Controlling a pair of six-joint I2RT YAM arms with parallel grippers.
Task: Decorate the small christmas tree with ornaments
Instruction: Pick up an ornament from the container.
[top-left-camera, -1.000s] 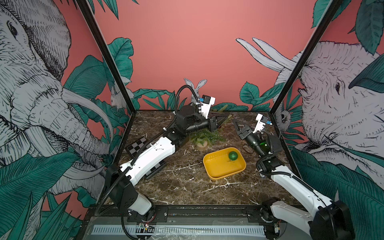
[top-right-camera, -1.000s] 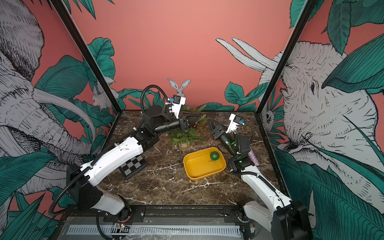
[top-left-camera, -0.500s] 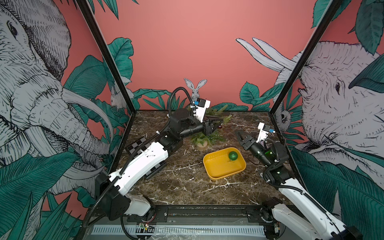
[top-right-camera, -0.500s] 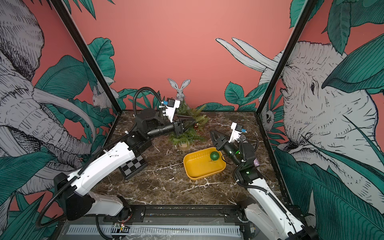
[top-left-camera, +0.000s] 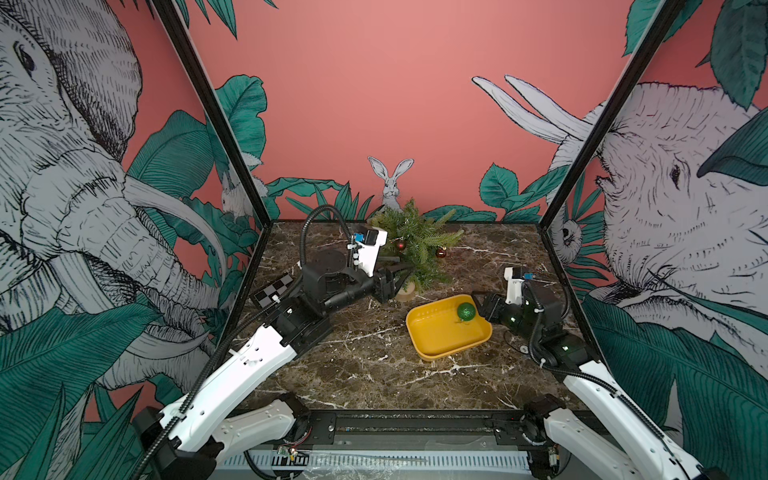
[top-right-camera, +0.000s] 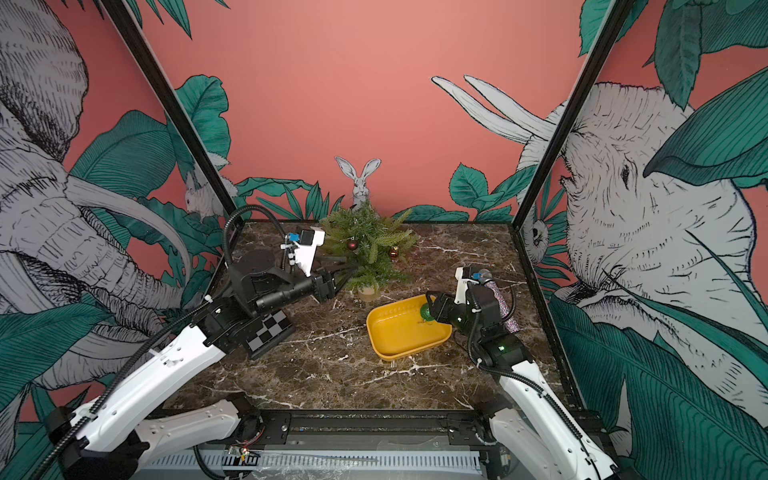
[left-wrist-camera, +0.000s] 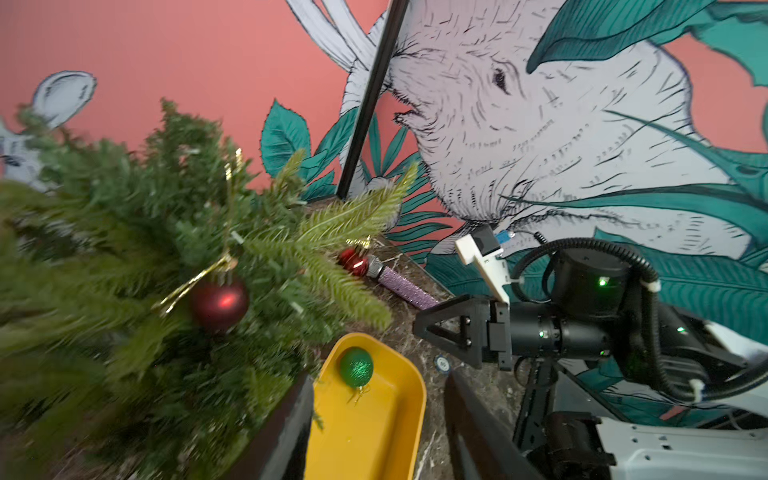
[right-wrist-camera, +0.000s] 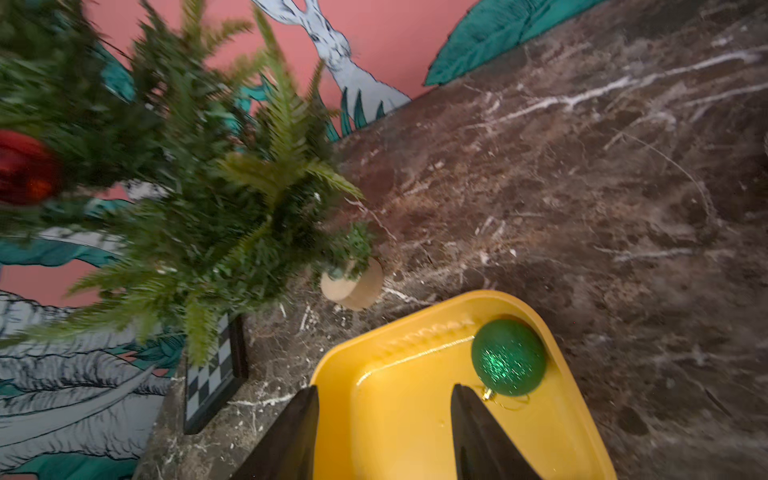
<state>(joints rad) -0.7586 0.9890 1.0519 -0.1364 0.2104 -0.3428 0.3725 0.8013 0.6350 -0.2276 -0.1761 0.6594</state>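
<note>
The small christmas tree (top-left-camera: 415, 243) stands upright on its pale round base (top-left-camera: 405, 294) toward the back of the bench (top-left-camera: 365, 365). One dark-red ball (top-left-camera: 400, 245) hangs close to the tree's trunk, and a second dark-red ball (top-left-camera: 441, 252) hangs from an outer branch on the tree's right. The green ball (top-left-camera: 466, 311) is not hung yet. It lies in front of the tree and to its right, in a corner of the yellow tray (top-left-camera: 440, 353), against the wall, with its wire hook beside it.

My left gripper (top-left-camera: 399, 277) sits high above the bench, in front of the tree and to its left, jaws apart and empty. My right gripper (right-wrist-camera: 384, 432) is still well above the tray, on the ball's side away from the tree. Its jaws are apart too, with nothing between them — the ball lies off to one side of the gap.

I judge the step in hand to be fetching the last ornament. My next move calls for sliding my right jaws down and across until they straddle the ball or its cap — minding the tray wall — then closing.
</note>
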